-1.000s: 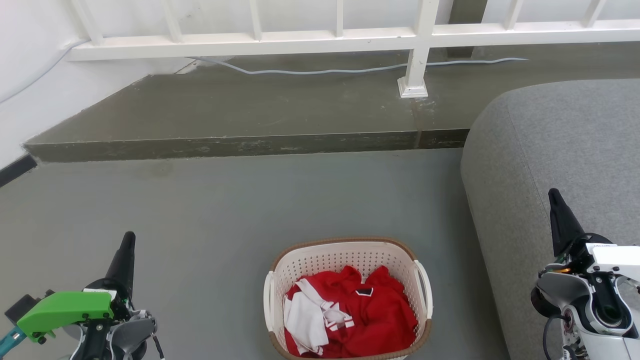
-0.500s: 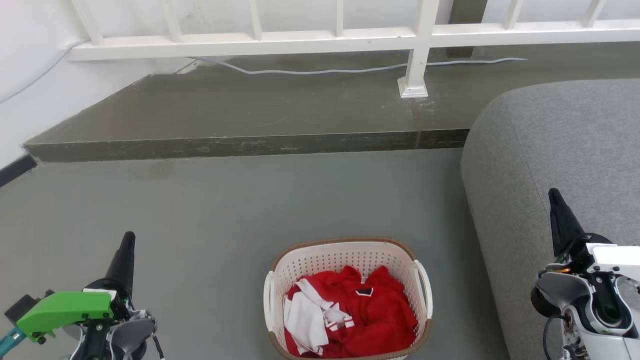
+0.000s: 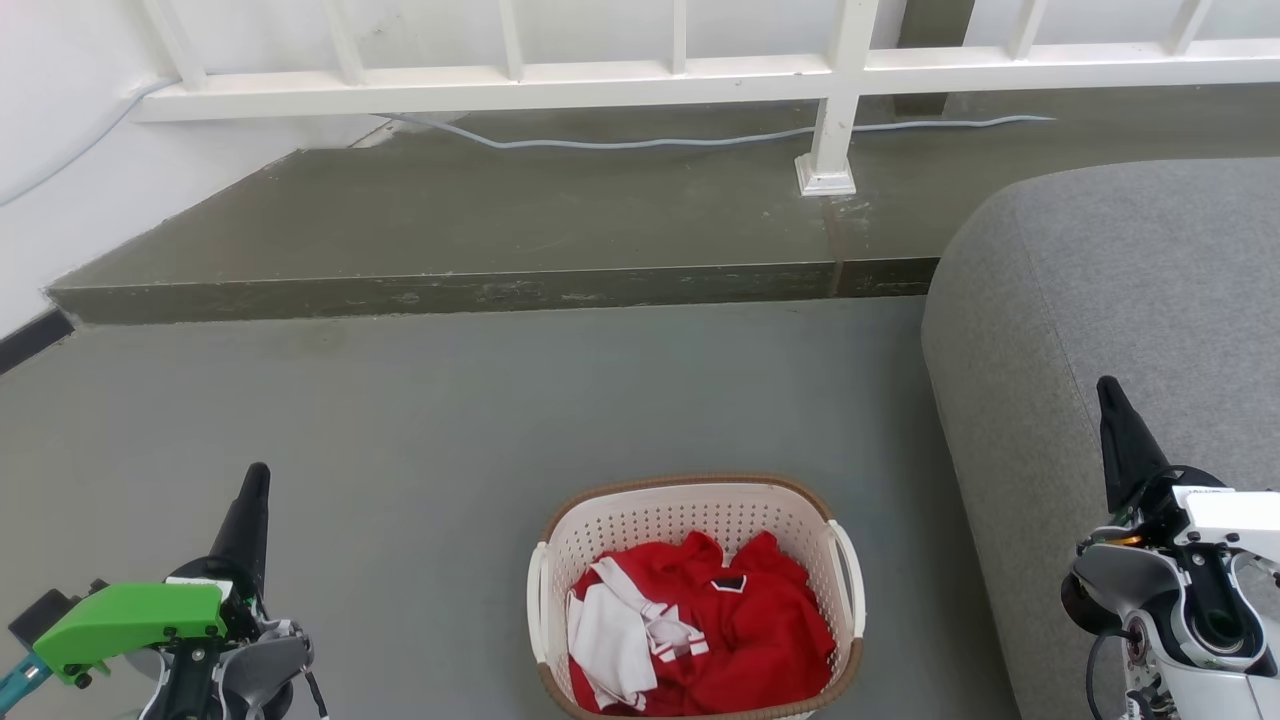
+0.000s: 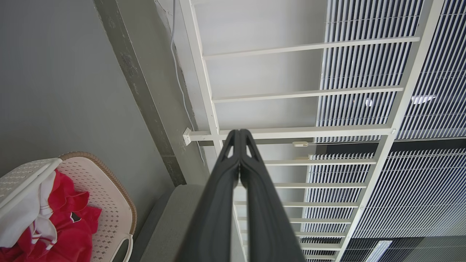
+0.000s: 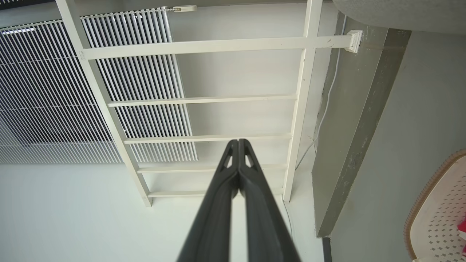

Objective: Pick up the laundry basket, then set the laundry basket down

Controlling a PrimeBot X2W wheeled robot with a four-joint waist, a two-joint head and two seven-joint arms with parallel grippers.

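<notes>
- laundry basket (image 3: pixel 690 518): cream-white walls with a regular grid of perforation dots; brown woven-look rim; white side handles.
- garment (image 3: pixel 760 630) in it: red, with white panels, white stripe trim and one small black patch.
- floor (image 3: pixel 480 420): flat grey-green.
- step (image 3: pixel 520 215): darker olive-grey, mottled with pale scuffs.
- railing (image 3: pixel 500 85): white.
- cable (image 3: pixel 650 142): pale blue-grey.
- sofa (image 3: pixel 1130 280): mid-grey, finely speckled weave.
- left gripper (image 3: pixel 257 475): black fingers; bright green cover (image 3: pixel 130 618) at its base.
- right gripper (image 3: pixel 1106 388): black fingers; white and grey housing.
- blinds (image 4: pixel 364 65): white slats with dark gaps, striped.
</notes>
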